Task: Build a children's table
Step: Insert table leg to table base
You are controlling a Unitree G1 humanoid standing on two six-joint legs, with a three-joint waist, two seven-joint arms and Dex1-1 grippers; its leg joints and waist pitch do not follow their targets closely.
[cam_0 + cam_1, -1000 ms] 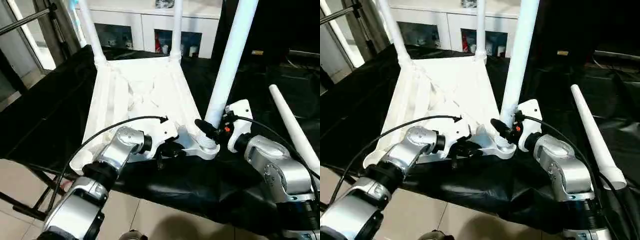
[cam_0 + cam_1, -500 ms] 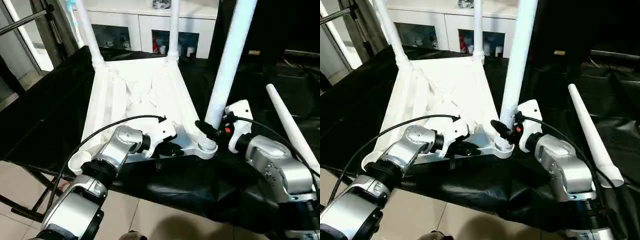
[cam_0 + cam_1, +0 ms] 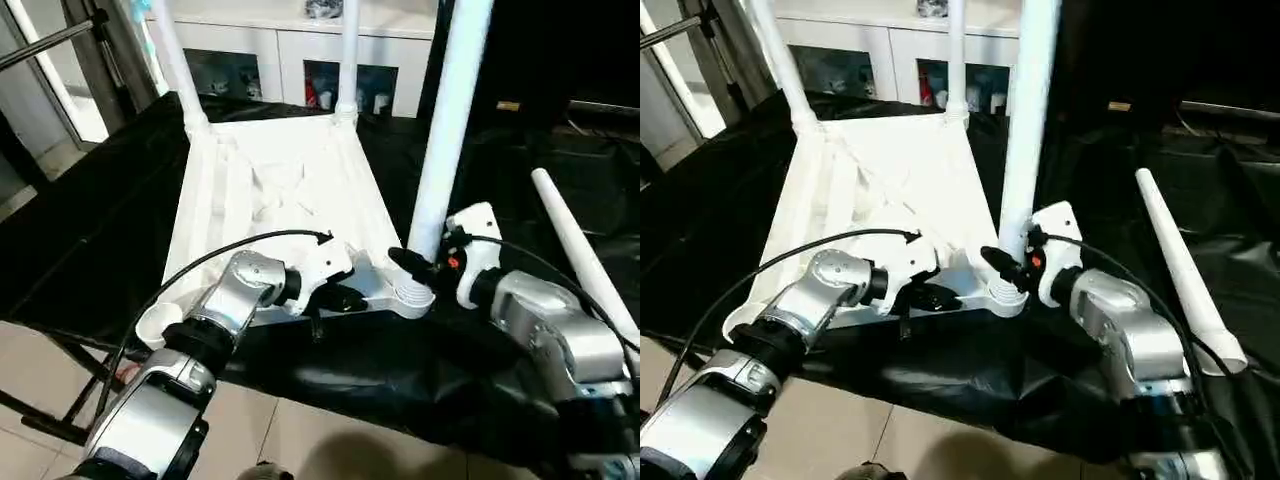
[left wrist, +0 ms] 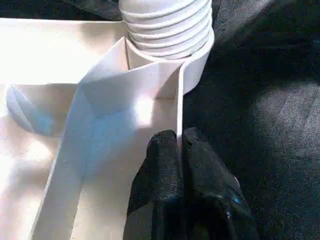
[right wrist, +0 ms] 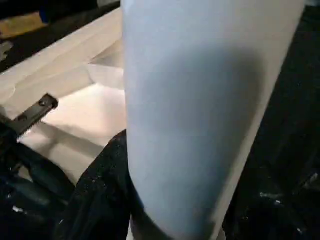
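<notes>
So the tabletop (image 3: 280, 190) is lying upside down in the middle of the frame on the black-draped counter (image 3: 90, 230), ribbed side up. Two legs stand in the far corner sockets near the top of the frame, and a third leg (image 3: 445, 130) is in the near right-hand socket (image 3: 408, 295). The fourth leg (image 3: 585, 260) lies loose at the right edge.

What's changed in the last second: the third leg was leaning off to the upper right and now it's closer to upright. The left tool (image 3: 335, 300) has also pinched nearly shut on the thin rim wall of the top, right beside that socket (wrist view shows both black fingers (image 4: 160, 165) squeezed onto the edge). The right tool (image 3: 1008, 268) sits about half open around the base of the leg, same as before.

My read: left is bracing the top while right straightens and seats leg three. The near left socket (image 3: 155, 322) is empty, so there's one more to go.
</notes>
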